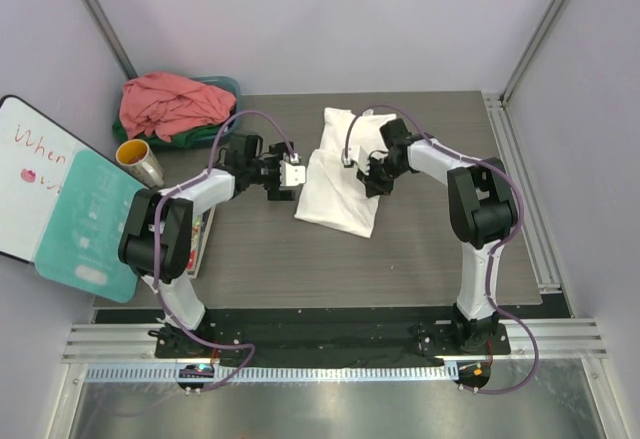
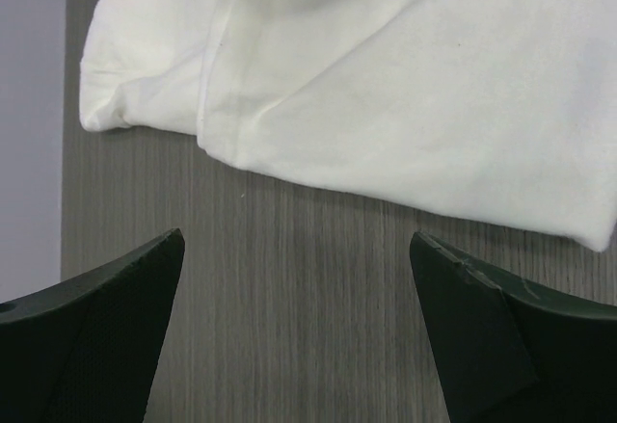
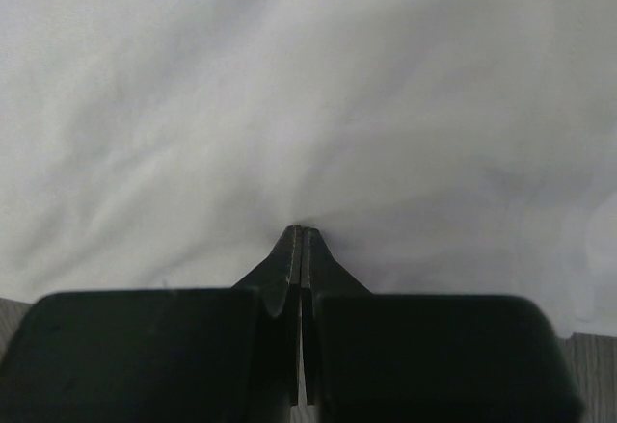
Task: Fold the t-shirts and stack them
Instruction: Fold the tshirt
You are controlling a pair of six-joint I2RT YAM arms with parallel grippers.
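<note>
Top external view: grey wood-grain table (image 1: pixel 260 259). Mid-table: white cloth t-shirt (image 1: pixel 335 184), partly folded. Far left: salmon-pink cloth t-shirt (image 1: pixel 165 104), heaped. Jaws of right gripper (image 3: pixel 302 235) clenched on white cloth; left gripper (image 2: pixel 297 250) released, beside shirt edge. Step, likely: folding white shirt. Next: left grasps edge.

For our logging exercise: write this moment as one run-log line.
left gripper open over table | right gripper shut on white t-shirt | pink t-shirt in basin
</note>
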